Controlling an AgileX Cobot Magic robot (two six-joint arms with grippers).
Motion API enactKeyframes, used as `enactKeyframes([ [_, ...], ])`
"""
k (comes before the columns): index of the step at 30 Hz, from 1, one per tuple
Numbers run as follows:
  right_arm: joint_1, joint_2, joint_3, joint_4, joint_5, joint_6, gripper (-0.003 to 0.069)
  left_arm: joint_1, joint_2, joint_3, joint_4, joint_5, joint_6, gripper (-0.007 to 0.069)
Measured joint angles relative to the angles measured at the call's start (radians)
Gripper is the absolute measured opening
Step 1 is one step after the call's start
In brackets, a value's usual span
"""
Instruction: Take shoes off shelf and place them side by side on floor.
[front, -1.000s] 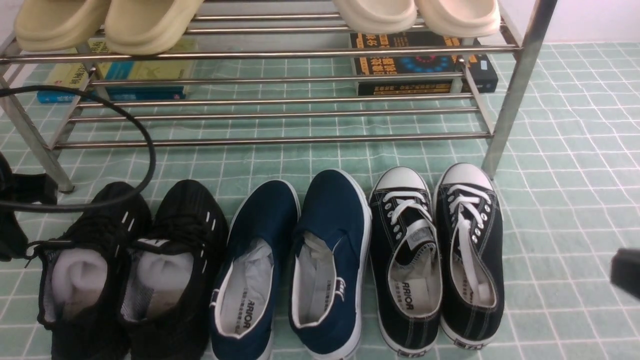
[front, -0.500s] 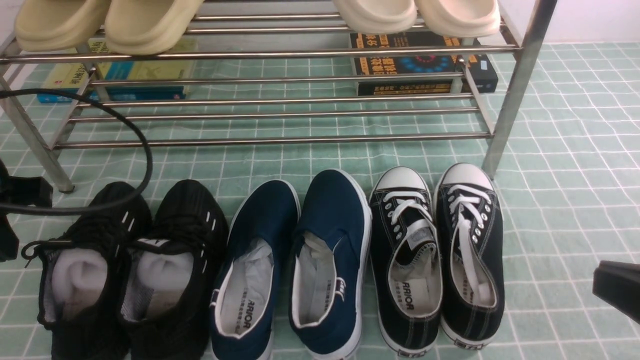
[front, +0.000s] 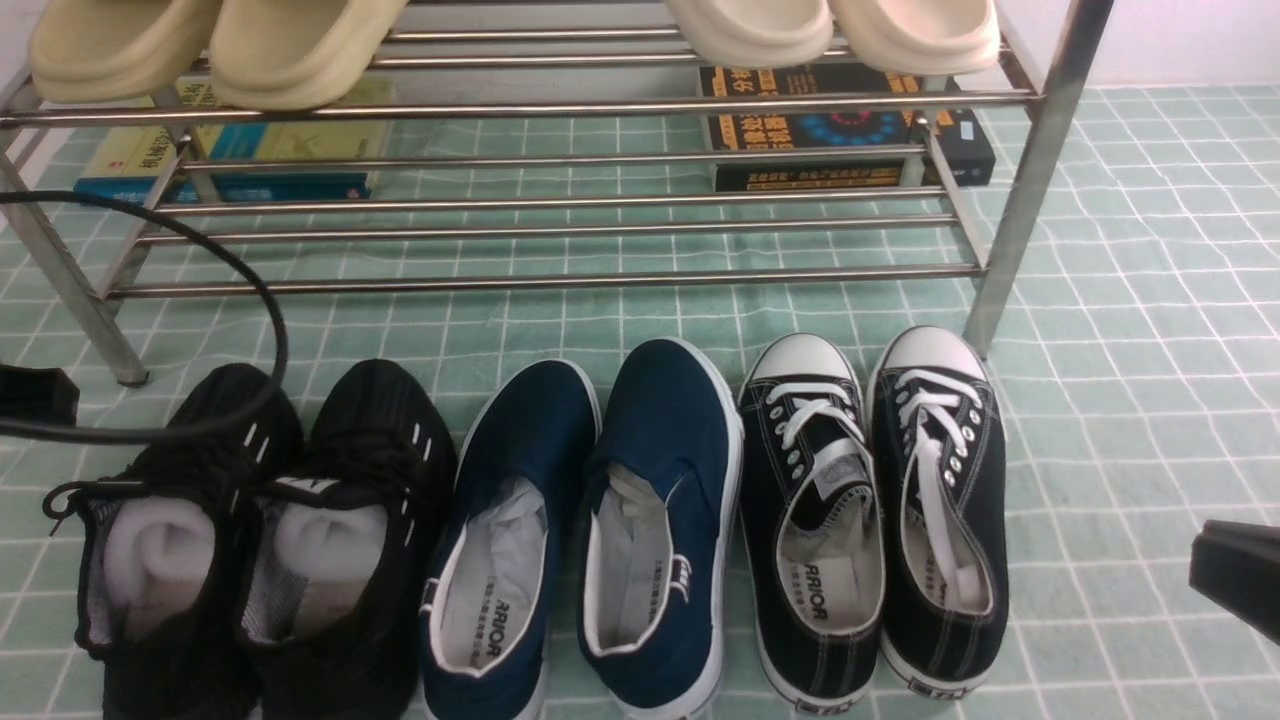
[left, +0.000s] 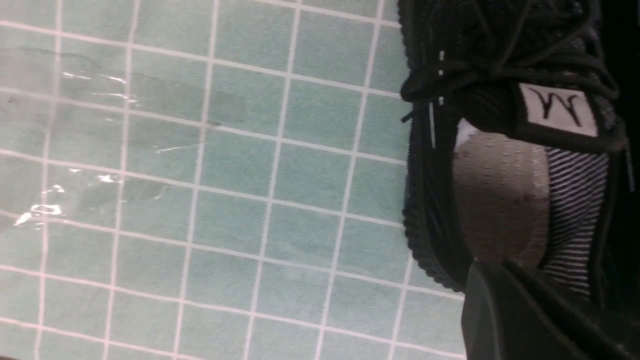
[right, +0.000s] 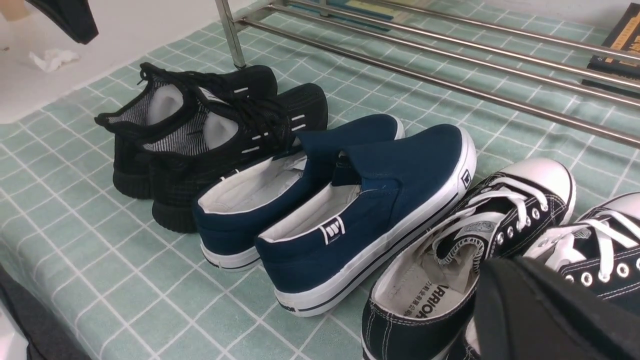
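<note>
my navy slip-ons (front: 590, 530) sit on the green checked floor (front: 1130, 380), side by side and touching along their inner sides, toes toward the shelf (front: 560, 275) and heels toward me. they stand just in front of the shelf's lowest bars, clear of the rack. the black knit sneakers (front: 260, 540) are just beside them toward the floor's left edge, and the black laced sneakers with white toes (front: 875, 510) press against them on the other side, near the shelf's right front leg.

my left gripper (front: 35, 392) shows only as a dark block at the left edge of the front view, with a black cable (front: 270, 300) looping over it; i cannot tell how far its fingers are spread, and i see nothing in them. my right gripper (front: 1235, 575) pokes in low at the right edge, apart from the laced sneakers; its finger spread is not visible either.

beige slides (front: 215, 45) and cream slides (front: 830, 30) rest on the upper tier, with books (front: 850, 125) behind the rack.
</note>
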Motion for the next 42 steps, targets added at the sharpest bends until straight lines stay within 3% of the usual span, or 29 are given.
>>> enactKeyframes([
  [6, -0.191, -0.07, 0.134, 0.0, -0.009, 0.0, 0.001, 0.0, 0.0, 0.0, 0.005, 0.0, 0.0, 0.0018],
  [7, -0.279, -0.118, 0.196, 0.0, -0.008, 0.0, 0.001, 0.0, 0.0, 0.0, 0.007, 0.0, 0.0, 0.0018],
  [8, -0.288, -0.131, 0.21, 0.0, -0.008, 0.0, 0.001, 0.0, 0.0, 0.0, 0.007, 0.0, 0.0, 0.0018],
  [12, -0.484, -0.267, 0.344, 0.0, -0.004, 0.0, 0.0014, 0.0, 0.0, 0.0, 0.007, 0.0, 0.0, 0.0018],
  [18, -0.653, -0.399, 0.466, 0.001, 0.008, 0.0, 0.002, 0.0, -0.002, 0.0, 0.007, 0.004, 0.0, 0.0018],
  [29, -0.698, -0.47, 0.501, 0.0, 0.007, 0.0, 0.0029, 0.0, -0.173, 0.0, 0.007, 0.018, 0.0, 0.0018],
  [42, -0.698, -0.47, 0.501, 0.0, 0.008, 0.0, 0.0044, 0.0, -0.631, 0.061, -0.042, 0.089, 0.002, 0.0018],
])
